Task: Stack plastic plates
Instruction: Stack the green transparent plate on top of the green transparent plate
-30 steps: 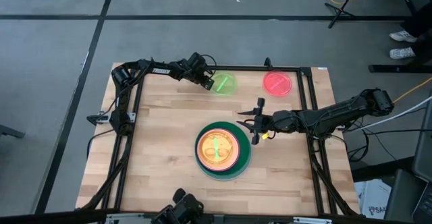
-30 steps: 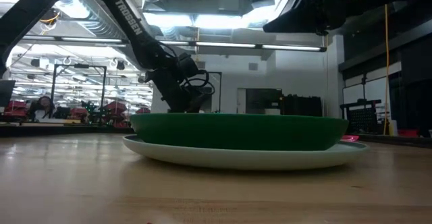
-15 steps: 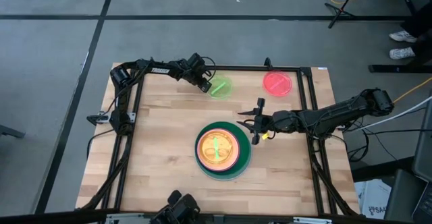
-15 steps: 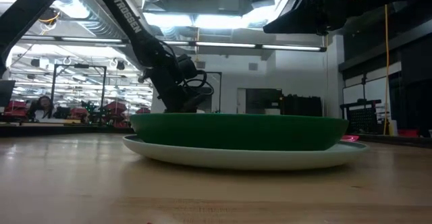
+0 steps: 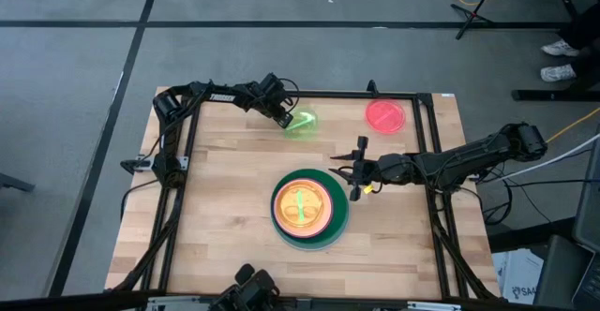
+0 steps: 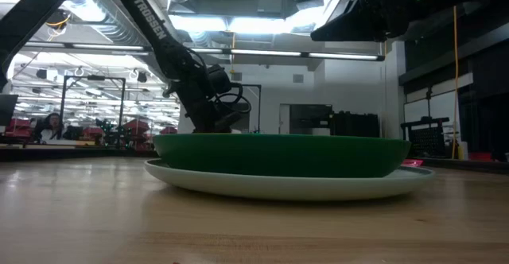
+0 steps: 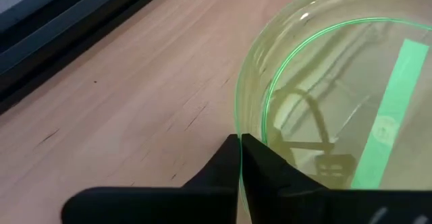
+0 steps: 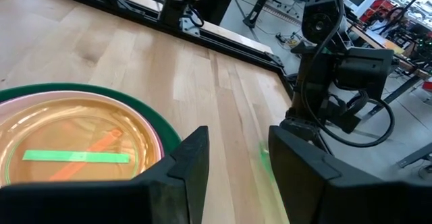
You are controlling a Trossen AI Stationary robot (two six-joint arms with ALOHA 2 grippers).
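A stack of plates (image 5: 309, 208) stands mid-table: light blue at the bottom, dark green, magenta, orange, with a translucent lime one (image 8: 74, 143) on top. My left gripper (image 5: 286, 119) is shut on a second translucent lime-green plate (image 5: 302, 123) at the far side. A red-pink plate (image 5: 385, 115) lies at the far right. My right gripper (image 5: 354, 174) is open and empty beside the stack's right side. My left gripper pinches the lime plate's rim (image 7: 237, 126) between its two fingers, one finger inside the plate and one outside. The fingers come from the table's left side, slanting down. Whether the plate rests on the table, I cannot tell.
A black frame (image 5: 412, 96) runs along the table's far, left and right sides. Bare wood lies at the left and near side of the stack. In the low view the stack (image 6: 286, 165) fills the middle, with my left arm (image 6: 203, 89) behind it.
My left gripper has closed on the lime-green plate, hardly moving; the plate has moved a little left and looks tipped against a second ago. My right arm has kept still.
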